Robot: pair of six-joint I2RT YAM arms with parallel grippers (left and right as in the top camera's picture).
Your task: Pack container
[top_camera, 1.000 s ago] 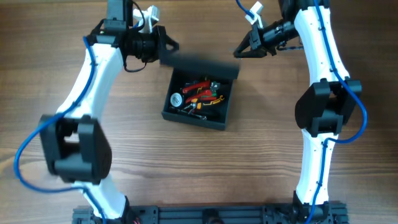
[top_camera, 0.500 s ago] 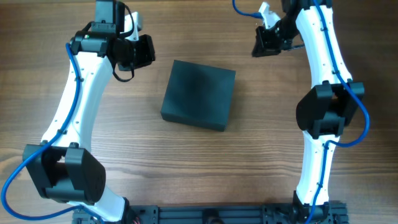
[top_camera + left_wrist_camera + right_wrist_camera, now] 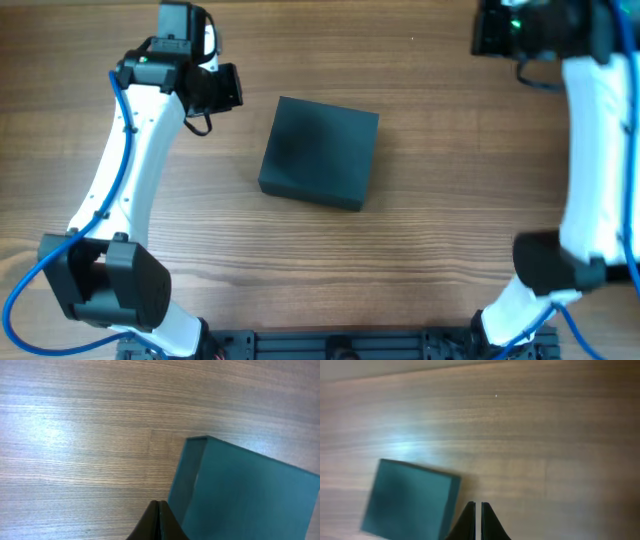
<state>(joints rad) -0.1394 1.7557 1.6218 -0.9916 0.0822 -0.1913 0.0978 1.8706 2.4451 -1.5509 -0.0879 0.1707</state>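
Note:
The container [image 3: 320, 152] is a dark teal-grey box in the middle of the wooden table, with its flat lid down, so its contents are hidden. My left gripper [image 3: 225, 88] hovers to its upper left, clear of it, jaws shut and empty. In the left wrist view the shut jaws [image 3: 159, 510] sit just beside the container's corner [image 3: 250, 495]. My right gripper [image 3: 490, 30] is high at the far right, well away from the box. In the right wrist view its jaws [image 3: 478, 510] are shut and empty, with the container [image 3: 410, 500] lower left.
Bare wooden table [image 3: 450, 230] surrounds the box on all sides. A dark rail [image 3: 330, 345] with the arm bases runs along the front edge. No loose tools show on the table.
A second ago the lid stood open with tools showing inside; it has since dropped shut. The right arm has swung away to the far right. The left gripper has moved a little to the left.

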